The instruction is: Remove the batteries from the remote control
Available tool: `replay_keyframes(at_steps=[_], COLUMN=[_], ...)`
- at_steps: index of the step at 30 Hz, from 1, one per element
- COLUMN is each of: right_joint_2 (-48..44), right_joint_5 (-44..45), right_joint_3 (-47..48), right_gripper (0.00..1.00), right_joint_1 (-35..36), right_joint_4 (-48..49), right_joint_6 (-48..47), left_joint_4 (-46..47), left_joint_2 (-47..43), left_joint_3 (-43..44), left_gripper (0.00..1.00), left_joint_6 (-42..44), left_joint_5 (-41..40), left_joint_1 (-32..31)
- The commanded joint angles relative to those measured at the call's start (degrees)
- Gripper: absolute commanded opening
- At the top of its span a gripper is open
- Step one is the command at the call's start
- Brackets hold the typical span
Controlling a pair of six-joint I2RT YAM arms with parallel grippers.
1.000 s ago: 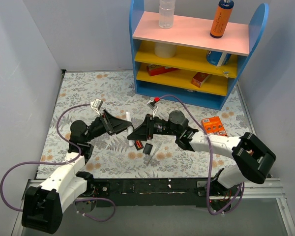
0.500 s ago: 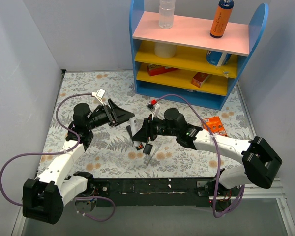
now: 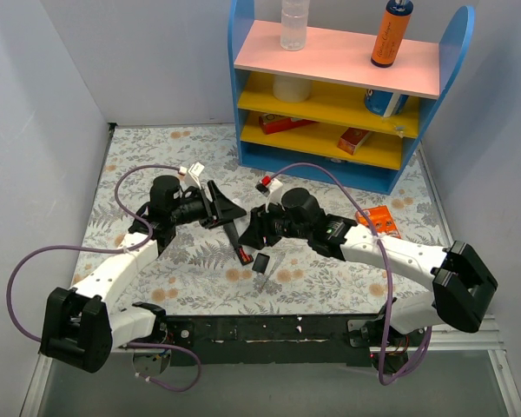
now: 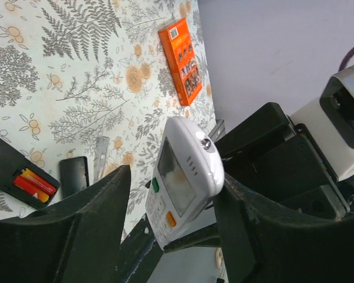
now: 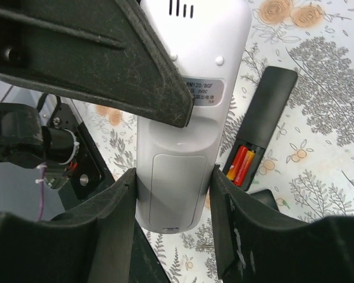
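Observation:
The black remote control (image 3: 237, 241) lies on the floral mat with its back open. Red and orange batteries (image 3: 246, 255) sit in its compartment. They also show in the right wrist view (image 5: 241, 166) and in the left wrist view (image 4: 32, 181). Its black back cover (image 3: 261, 262) lies loose beside it. My right gripper (image 5: 174, 177) is shut on a white handset (image 5: 183, 147), held above the mat, not on the black remote (image 5: 261, 109). My left gripper (image 4: 172, 194) is open, and its fingers straddle the same white handset (image 4: 183, 171).
A flat orange pack of round cells (image 3: 378, 223) lies at the right of the mat. A blue shelf (image 3: 330, 165) with bottles and boxes stands at the back. A thin clear stick (image 4: 100, 156) lies next to the back cover. Grey walls close in both sides.
My left gripper has turned and come down a little, and it now straddles the white handset. My right arm has shifted a little to the right.

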Motion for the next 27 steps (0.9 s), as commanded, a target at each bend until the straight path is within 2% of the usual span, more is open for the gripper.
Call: replay_keyframes(at_steps=[1, 2, 3, 4, 6, 7, 10, 11, 12, 14, 17, 19, 22, 27], right_joint_2=[-0.6, -0.6, -0.6, -0.7, -0.9, -0.8, -1.2, -1.3, -1.6, -2.2, -4.3, -6.5, -10.8, -18.6], right_joint_5=[2.6, 2.9, 3.1, 3.3, 4.5, 5.0, 6.7, 7.0, 7.0, 7.4, 6.4, 5.1, 1.8, 4.0], right_joint_3=[2.8, 3.1, 3.1, 3.2, 3.5, 3.7, 4.5, 4.7, 4.8, 4.3, 2.4, 0.7, -2.0, -9.0], right_gripper=[0.01, 0.01, 0.01, 0.02, 0.10, 0.14, 0.41, 0.58, 0.66, 0.75, 0.76, 0.75, 0.73, 0.72], right_joint_1=[0.4, 0.4, 0.4, 0.4, 0.4, 0.4, 0.2, 0.0, -0.4, -1.1, -2.5, -3.0, -3.1, -3.1], right_joint_4=[0.0, -0.5, -0.8, -0.9, -1.7, -2.1, -3.4, -3.7, -4.3, -4.9, -4.9, -3.9, -1.7, 3.5], right_joint_6=[-2.5, -2.7, -2.9, -3.2, -3.6, -4.1, -4.4, -4.3, -3.7, -1.3, 0.3, -2.5, -14.1, -30.7], left_joint_4=[-3.1, -3.2, -3.2, -3.2, -3.3, -3.3, -3.2, -3.2, -3.0, -2.3, -1.0, -1.7, -6.5, -13.3], left_joint_2=[0.7, 0.9, 1.2, 1.6, 2.1, 2.5, 3.8, 4.2, 4.3, 4.6, 5.8, 7.4, 9.4, 8.6], left_joint_3=[3.0, 3.1, 3.2, 3.3, 3.4, 3.8, 4.3, 4.6, 4.7, 4.7, 5.4, 6.6, 9.2, 10.9], left_gripper=[0.48, 0.42, 0.27, 0.19, 0.05, 0.02, 0.00, 0.00, 0.00, 0.00, 0.00, 0.00, 0.00, 0.00], left_joint_6=[2.2, 2.2, 2.1, 2.0, 1.9, 1.9, 3.0, 3.3, 3.8, 4.3, 4.1, 4.4, 5.9, 9.9], left_joint_5=[-3.6, -3.6, -3.7, -3.7, -4.1, -4.3, -5.3, -6.0, -7.7, -8.3, -9.0, -7.1, -4.7, 0.2], left_joint_1=[-0.7, -0.7, -0.7, -0.7, -0.7, -0.7, -0.7, -0.7, -0.7, -0.7, -0.7, -0.7, -0.7, -0.7])
